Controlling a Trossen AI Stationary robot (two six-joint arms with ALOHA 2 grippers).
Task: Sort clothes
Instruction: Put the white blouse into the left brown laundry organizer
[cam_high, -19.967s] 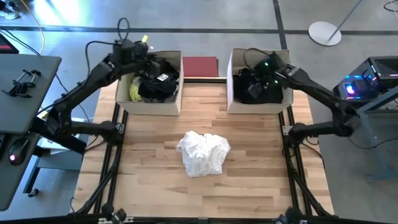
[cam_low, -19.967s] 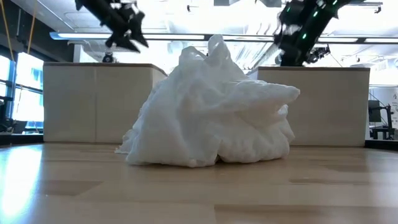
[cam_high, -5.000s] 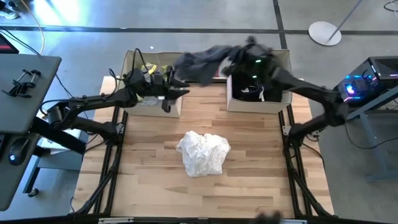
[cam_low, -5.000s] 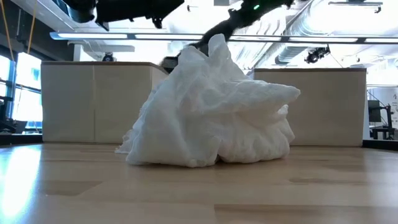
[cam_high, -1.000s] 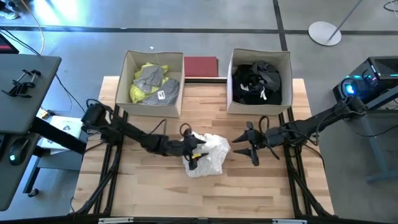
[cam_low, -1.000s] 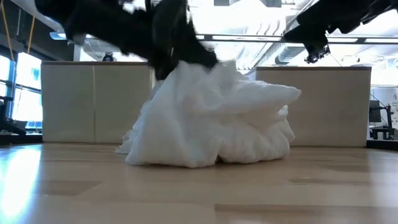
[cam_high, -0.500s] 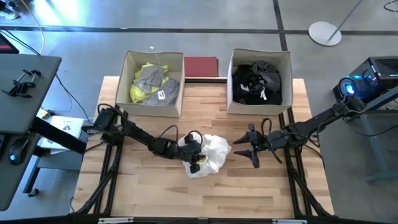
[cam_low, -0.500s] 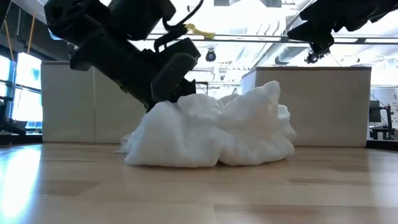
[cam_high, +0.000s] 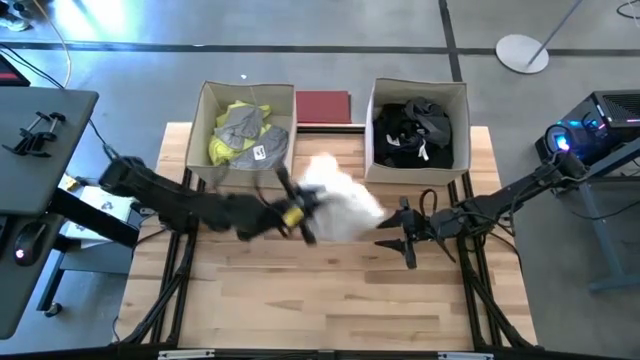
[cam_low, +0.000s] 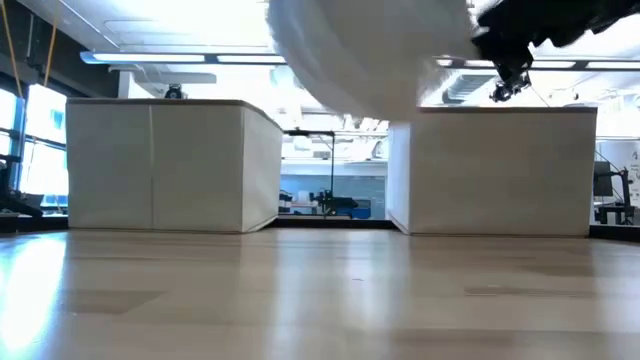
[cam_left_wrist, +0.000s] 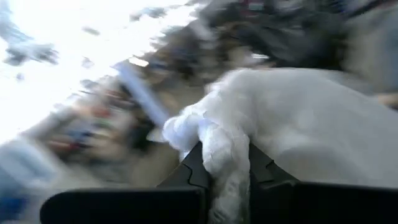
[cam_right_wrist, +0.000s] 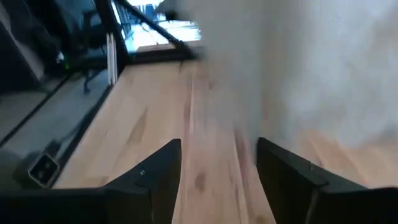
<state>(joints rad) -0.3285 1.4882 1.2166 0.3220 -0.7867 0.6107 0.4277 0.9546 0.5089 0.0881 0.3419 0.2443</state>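
While low view hides it, left hand (cam_left_wrist: 225, 171) pinches white garment (cam_left_wrist: 298, 124).

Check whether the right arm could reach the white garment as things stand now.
Probably yes. The white garment hangs off the table, pinched in the left hand, and the right hand waits open just beside it with bare table between them and nothing blocking.

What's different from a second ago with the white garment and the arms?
The left gripper closed on the white garment and lifted it off the table, toward the boxes. The right gripper stayed open beside it; both boxes' contents unchanged.
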